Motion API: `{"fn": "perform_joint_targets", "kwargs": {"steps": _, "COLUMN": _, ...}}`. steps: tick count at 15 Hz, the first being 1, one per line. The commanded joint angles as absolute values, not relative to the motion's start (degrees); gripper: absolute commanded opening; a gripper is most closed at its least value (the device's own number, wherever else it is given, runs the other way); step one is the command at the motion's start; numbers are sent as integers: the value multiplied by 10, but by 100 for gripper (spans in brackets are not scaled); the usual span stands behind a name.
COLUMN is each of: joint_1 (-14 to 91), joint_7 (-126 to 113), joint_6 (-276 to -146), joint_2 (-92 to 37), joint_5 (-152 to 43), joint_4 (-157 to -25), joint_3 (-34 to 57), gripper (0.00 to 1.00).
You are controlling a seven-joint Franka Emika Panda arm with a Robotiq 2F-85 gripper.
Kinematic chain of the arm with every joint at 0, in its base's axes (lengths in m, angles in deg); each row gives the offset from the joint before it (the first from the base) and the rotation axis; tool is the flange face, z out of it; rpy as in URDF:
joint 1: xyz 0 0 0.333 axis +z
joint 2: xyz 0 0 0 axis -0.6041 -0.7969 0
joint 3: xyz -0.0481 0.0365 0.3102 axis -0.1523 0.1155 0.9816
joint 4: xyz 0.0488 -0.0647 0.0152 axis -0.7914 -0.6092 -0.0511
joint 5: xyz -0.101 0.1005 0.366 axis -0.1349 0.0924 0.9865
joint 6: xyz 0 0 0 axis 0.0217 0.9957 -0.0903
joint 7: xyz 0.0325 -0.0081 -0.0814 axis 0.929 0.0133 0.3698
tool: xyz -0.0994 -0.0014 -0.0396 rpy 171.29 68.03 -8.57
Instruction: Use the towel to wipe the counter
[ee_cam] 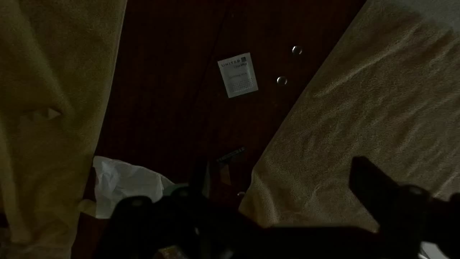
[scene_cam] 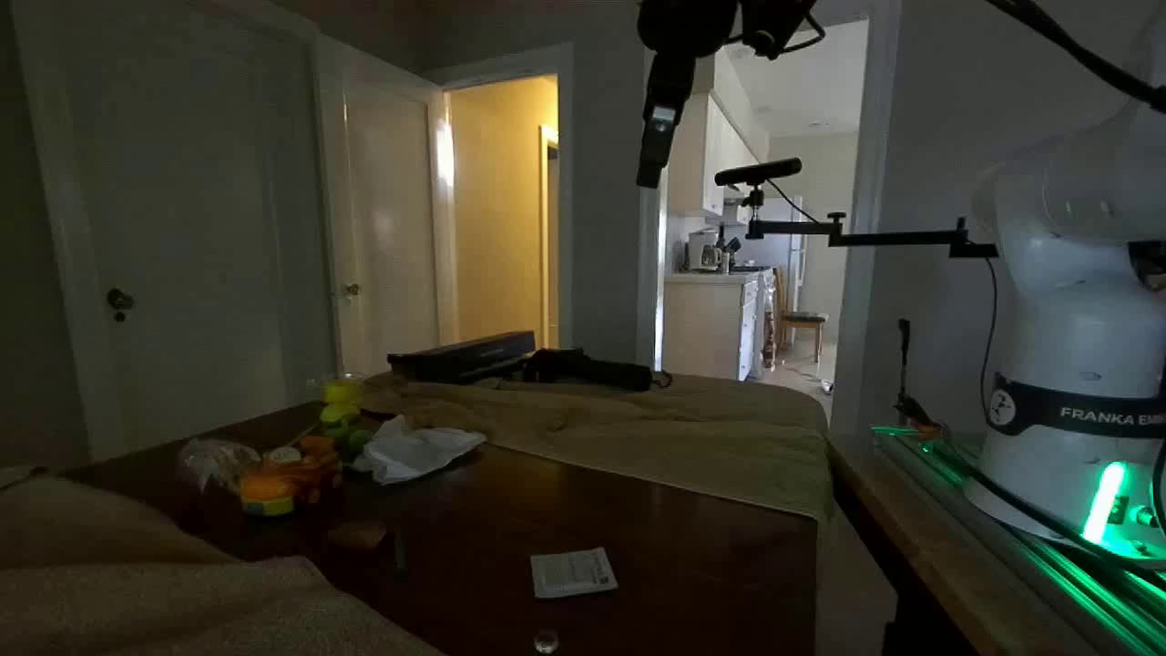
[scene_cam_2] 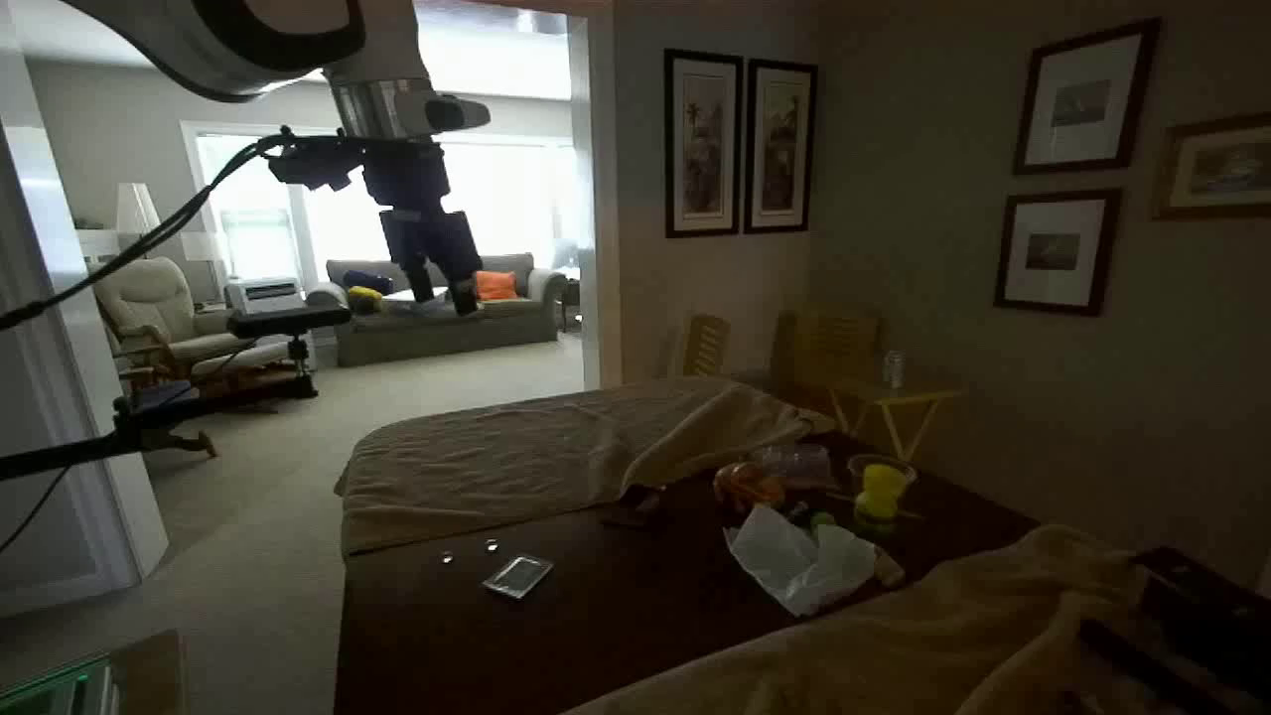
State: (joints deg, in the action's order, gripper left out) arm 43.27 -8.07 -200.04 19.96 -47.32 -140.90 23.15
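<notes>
The gripper is being held up well above the dark tabletop, at about 10 o'clock in an exterior view, and in the wrist view its fingers are clearly being held wide apart. As for the towel, two candidates are being seen on the tabletop: a tan towel at 3 o'clock in the wrist view and another tan towel at 9, and which one is being meant can't be told. Between them, a white packet printed UNITED is being shown at 12 o'clock, with two little clear beads being spotted just beside it at 1. A crumpled white sheet is being seen at 8, partly being blocked by the gripper. Dimly lit tbh, but an orange item is being picked out between 4 and 5 o'clock in an exterior view, plus a yellow item at 4.
</notes>
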Motion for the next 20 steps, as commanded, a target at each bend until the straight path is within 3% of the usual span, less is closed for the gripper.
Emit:
{"fn": "perform_joint_targets", "kwargs": {"steps": 1, "joint_1": 434, "joint_7": -82, "joint_6": -1999, "joint_2": 199, "joint_5": -474, "joint_4": -1408, "joint_3": 230, "gripper": 100}}
{"fn": "perform_joint_targets", "kwargs": {"steps": 13, "joint_1": 434, "joint_7": -82, "joint_6": -1999, "joint_2": 199, "joint_5": -474, "joint_4": -1408, "joint_3": 230, "gripper": 100}}
{"fn": "perform_joint_targets", "kwargs": {"steps": 20, "joint_1": 398, "joint_7": -111, "joint_6": -2165, "joint_2": 169, "joint_5": -456, "joint_4": -1422, "joint_3": 188, "gripper": 100}}
